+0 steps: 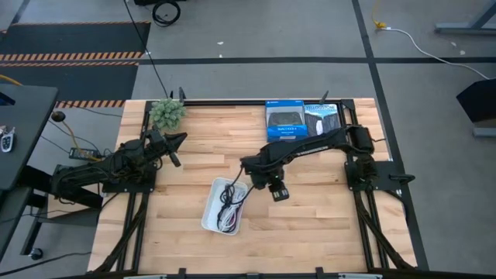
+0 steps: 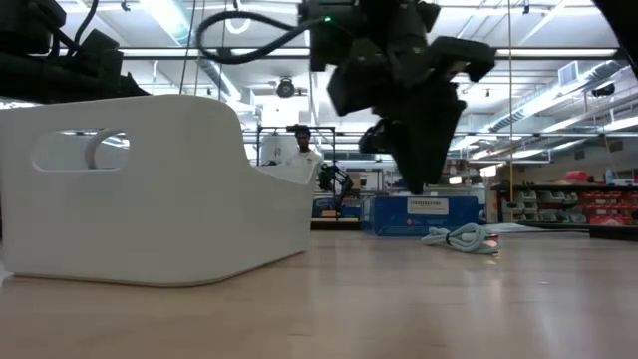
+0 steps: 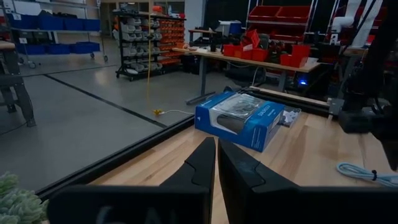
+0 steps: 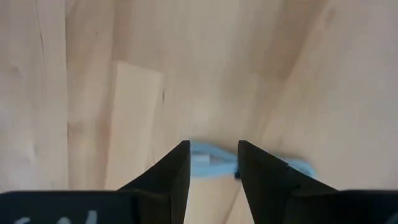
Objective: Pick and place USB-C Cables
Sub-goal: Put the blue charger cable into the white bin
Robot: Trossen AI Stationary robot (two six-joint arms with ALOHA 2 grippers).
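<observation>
A small light-blue cable [image 4: 206, 163] lies coiled on the wooden table; it also shows in the low view [image 2: 461, 237] and the left wrist view [image 3: 367, 174]. My right gripper [image 4: 213, 165] hangs open above it, pointing down, with one finger on either side and clear of the table [image 2: 423, 179]. A white basket [image 1: 211, 211] beside it holds dark and light coiled cables [image 1: 231, 205]. My left gripper [image 3: 216, 163] is shut and waits near the table's left side [image 1: 174, 143].
A blue product box and a flat item lie at the far edge behind the right arm. A small green plant [image 1: 167, 112] sits at the far left corner. Bare wood lies near and right of the basket. A person [image 2: 299, 145] shows far off in the room.
</observation>
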